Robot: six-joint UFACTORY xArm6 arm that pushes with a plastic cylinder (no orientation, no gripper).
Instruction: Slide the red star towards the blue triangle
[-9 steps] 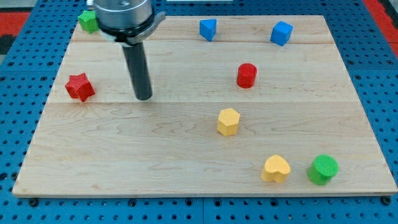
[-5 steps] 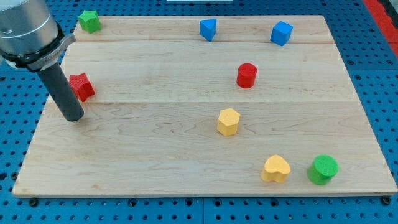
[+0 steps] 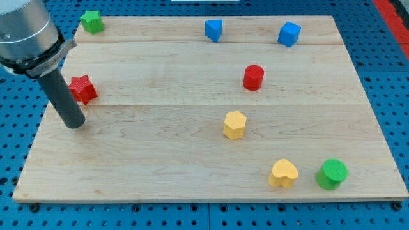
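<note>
Wooden board near the view's left edge: the rod's tip (image 3: pixel 75 123), which has no gripper and holds nothing, rests just below-left of the red star (image 3: pixel 82 89); the blue triangle (image 3: pixel 213 30) lies far up-right

Eight blocks are counted on the wooden board (image 3: pixel 192 160): two red, star (image 3: pixel 84 88) and cylinder (image 3: pixel 254 77); two blue (image 3: pixel 214 30) (image 3: pixel 289 34); two yellow (image 3: pixel 234 124) (image 3: pixel 283 173); two green (image 3: pixel 92 22) (image 3: pixel 332 174).

A pale wooden worktop (image 3: pixel 192 166) lies on a blue pegboard (image 3: pixel 390 76) under even light.
</note>
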